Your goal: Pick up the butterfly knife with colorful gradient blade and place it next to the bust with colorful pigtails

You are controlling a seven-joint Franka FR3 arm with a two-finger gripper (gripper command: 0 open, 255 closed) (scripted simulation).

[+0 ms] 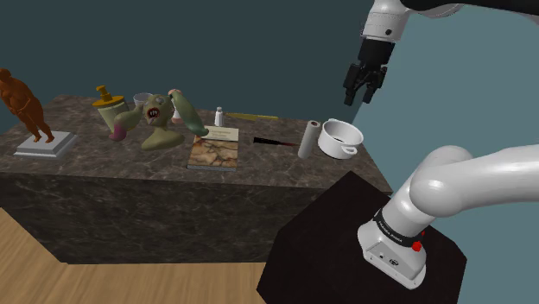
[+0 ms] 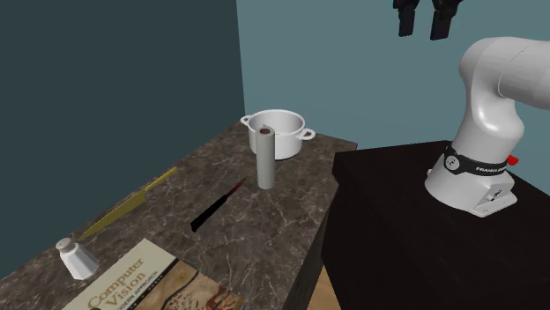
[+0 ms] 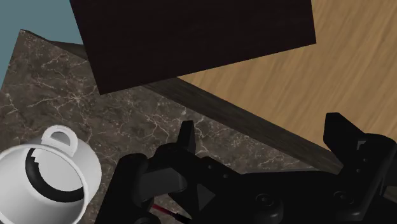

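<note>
The butterfly knife lies flat on the dark marble counter, a black handle with a red blade, between a book and a grey cylinder. It also lies mid-counter in the second exterior view, and a red sliver of the knife peeks past the hand. The greenish bust with pink and green pigtails stands toward the shoulder view's left. My gripper hangs high above the counter's end by the white pot, open and holding nothing.
A white pot and an upright grey cylinder stand near the knife. A book, small white shaker, yellow knife, lidded jar and brown statue share the counter. The black stand adjoins it.
</note>
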